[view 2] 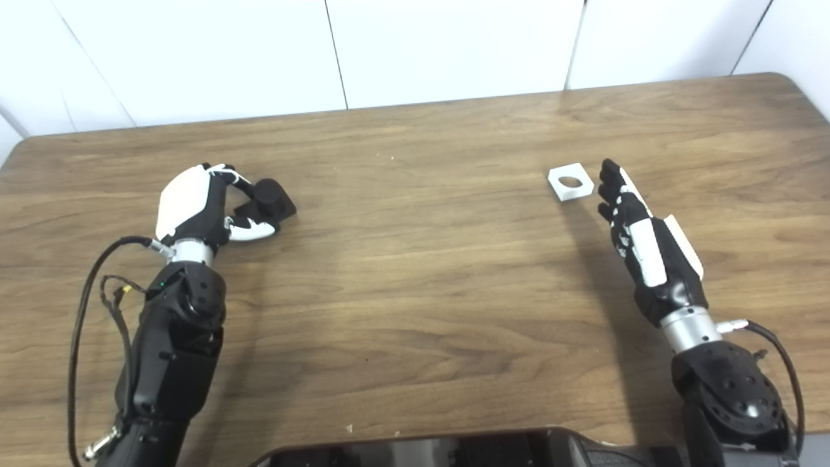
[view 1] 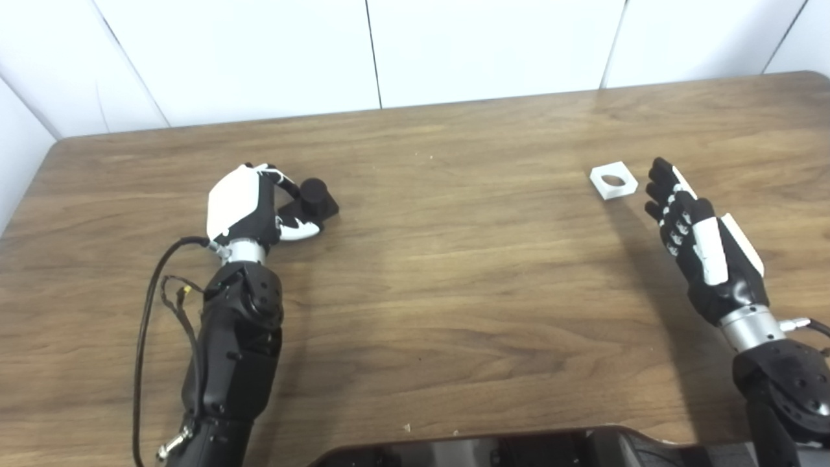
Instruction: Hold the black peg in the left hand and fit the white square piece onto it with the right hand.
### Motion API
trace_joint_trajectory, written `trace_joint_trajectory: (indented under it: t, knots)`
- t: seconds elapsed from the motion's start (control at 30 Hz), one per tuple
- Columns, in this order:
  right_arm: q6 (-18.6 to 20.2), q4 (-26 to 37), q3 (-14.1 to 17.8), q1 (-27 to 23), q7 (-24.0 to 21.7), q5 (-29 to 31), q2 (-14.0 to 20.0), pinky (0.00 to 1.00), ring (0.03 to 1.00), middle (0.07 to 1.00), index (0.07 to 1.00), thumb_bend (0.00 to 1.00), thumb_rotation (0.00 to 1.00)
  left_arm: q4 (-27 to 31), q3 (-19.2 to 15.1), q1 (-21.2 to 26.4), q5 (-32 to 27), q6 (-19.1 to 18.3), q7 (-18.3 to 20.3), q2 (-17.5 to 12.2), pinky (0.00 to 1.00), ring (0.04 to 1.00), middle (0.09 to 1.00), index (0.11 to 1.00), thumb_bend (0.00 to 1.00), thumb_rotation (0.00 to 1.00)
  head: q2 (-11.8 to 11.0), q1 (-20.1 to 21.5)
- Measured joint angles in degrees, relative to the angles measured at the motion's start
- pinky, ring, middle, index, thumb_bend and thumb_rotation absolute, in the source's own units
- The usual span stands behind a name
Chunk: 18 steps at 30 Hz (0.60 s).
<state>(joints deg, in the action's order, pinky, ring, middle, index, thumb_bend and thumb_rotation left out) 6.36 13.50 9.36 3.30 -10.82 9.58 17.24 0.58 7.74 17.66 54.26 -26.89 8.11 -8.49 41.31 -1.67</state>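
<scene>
left hand (view 1: 249,204) curls around black peg (view 1: 316,196) to steady it; right hand (view 1: 697,237), fingers spread, nears white square piece (view 1: 613,179).

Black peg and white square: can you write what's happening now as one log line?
left hand: around black peg on table | right hand: open, beside white square piece | piece: not fitted

Peg and square piece lying on the table (view 1: 454,272)

The black peg (view 1: 314,196), a short cylinder standing upright on a dark base, is sitting toward the table's left side; the white square piece (view 1: 613,179), with its round hole, is lying flat far right.
</scene>
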Motion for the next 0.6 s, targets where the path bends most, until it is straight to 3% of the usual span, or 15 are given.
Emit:
trace_joint_trajectory:
  t: [0.37, 0.6]
  knots:
    - [0.8, 0.1, -1.2, -0.1, 0.6, -1.7, -0.3, 1.00, 1.000, 1.000, 0.980, 0.72, 1.00, 8.8, 3.2, -6.1, 0.0, 0.0, 2.8, 0.4, 0.81, 0.957, 0.906, 0.494, 0.51, 0.08, 0.3, 1.0]
    - [0.8, 0.1, -1.8, -0.2, 1.1, -2.7, -0.5, 0.99, 1.000, 1.000, 0.983, 0.74, 1.00, 10.9, 5.5, -8.1, 0.0, 0.5, 2.5, 0.4, 0.99, 0.979, 0.914, 0.493, 0.51, 0.08, 0.3, 1.2]
